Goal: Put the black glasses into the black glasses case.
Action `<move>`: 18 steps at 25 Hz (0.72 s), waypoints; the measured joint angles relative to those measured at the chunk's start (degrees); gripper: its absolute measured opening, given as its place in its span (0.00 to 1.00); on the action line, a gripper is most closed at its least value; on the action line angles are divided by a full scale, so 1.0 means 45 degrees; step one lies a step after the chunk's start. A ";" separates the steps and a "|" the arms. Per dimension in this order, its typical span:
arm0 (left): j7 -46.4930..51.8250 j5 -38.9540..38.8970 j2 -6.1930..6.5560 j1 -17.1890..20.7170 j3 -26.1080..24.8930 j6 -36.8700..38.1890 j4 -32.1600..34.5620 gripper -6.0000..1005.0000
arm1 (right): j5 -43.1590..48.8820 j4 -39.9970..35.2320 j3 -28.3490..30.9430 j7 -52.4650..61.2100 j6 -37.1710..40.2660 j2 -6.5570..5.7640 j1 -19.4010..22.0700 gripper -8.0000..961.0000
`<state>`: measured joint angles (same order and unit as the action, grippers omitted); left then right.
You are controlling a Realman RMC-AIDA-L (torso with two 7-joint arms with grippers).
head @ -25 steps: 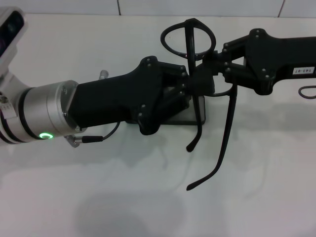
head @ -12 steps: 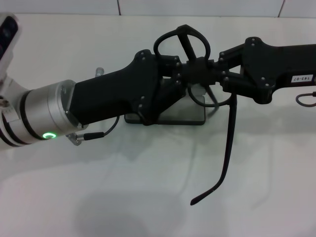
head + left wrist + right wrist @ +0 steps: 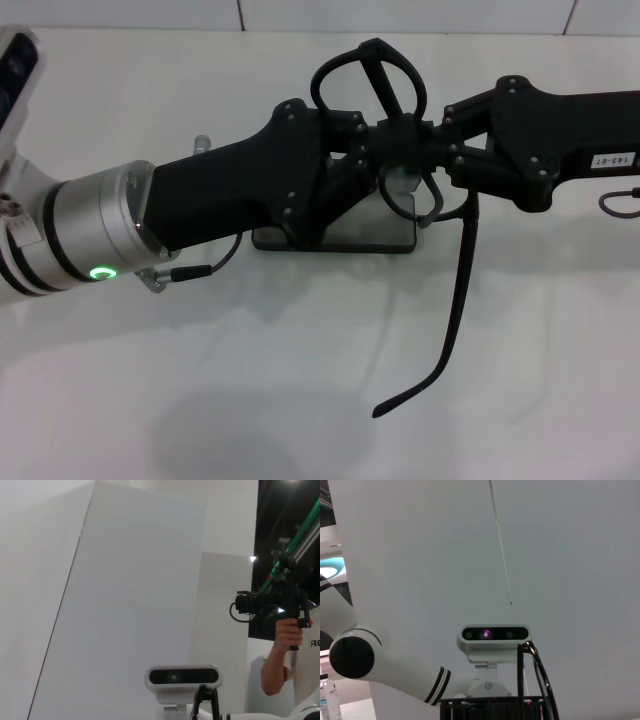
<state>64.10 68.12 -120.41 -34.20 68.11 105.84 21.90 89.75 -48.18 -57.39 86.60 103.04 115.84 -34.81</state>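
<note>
Both grippers meet over the black glasses case [image 3: 345, 236] on the bench [image 3: 300, 380]. The left gripper [image 3: 372, 152] and right gripper [image 3: 418, 150] both look clamped on the black glasses [image 3: 380, 85], held midair, one temple arm dangling down.

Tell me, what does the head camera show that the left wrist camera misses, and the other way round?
Only the head view shows the work: the left end effector and right end effector meeting at the black glasses, one temple arm hanging down, above the black glasses case on the white table. Only the left wrist view shows the right arm's wrist camera, pale wall panels and a person holding a device far off. Shared: apparently only a black sliver of the glasses' frame; the left wrist view misses the case and table.
</note>
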 joint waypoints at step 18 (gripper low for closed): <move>-0.0673 0.0289 0.0137 0.0301 -0.0006 0.1983 0.0129 0.04 | -0.3041 0.0202 0.2864 -0.0579 0.1874 -0.0174 0.0685 0.12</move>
<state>61.07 69.42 -119.79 -32.84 68.09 114.77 22.48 76.06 -47.27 -44.51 84.00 111.48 115.05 -31.73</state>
